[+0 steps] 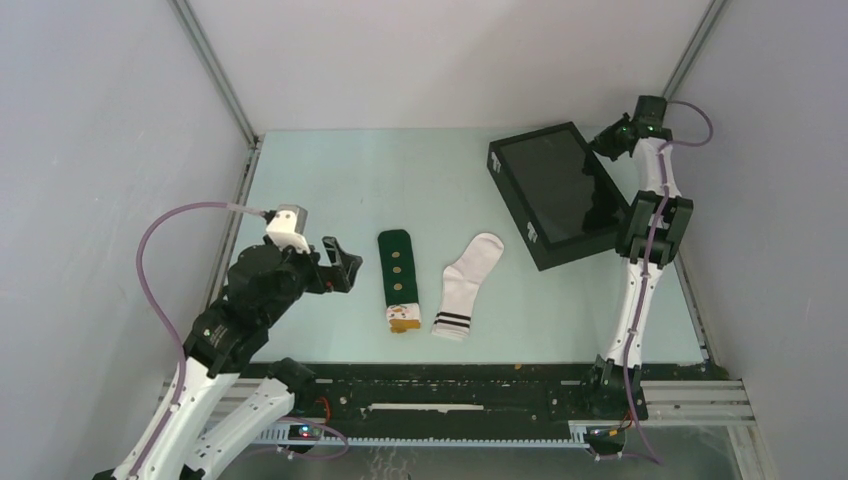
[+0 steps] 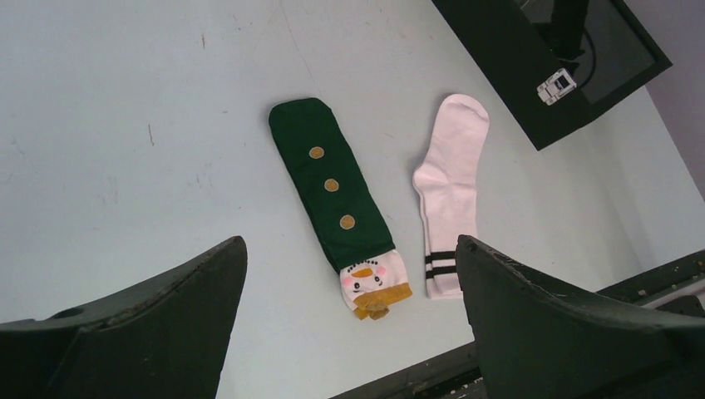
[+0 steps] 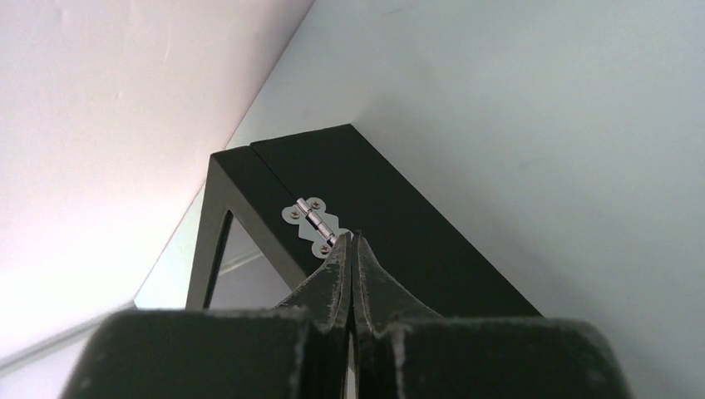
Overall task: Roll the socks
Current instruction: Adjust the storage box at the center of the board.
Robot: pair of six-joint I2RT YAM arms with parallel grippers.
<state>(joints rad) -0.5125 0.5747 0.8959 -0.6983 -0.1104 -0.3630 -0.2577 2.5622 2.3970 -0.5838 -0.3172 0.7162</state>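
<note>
Socks lie flat side by side at center of the overhead frame, green sock [image 1: 397, 280] left, white sock [image 1: 468, 285] right, on the surface [image 1: 330, 180]. Left wrist view: left end effector [image 2: 349, 247] gapes wide along the lower frame, holding nothing. Right wrist view: right end effector [image 3: 353, 241] is pressed shut, tips by a black box's [image 3: 399, 208] hinge [image 3: 312, 220].

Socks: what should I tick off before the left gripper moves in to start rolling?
1. Green sock and white sock lying flat, unrolled: ok.
2. Socks side by side, apart, not overlapping: ok.
3. Left gripper open, empty, beside the green sock: ok.
4. Right gripper away from the socks, shut near the black box hinge: ok.
5. Right gripper not touching the black box: cannot tell.
</note>
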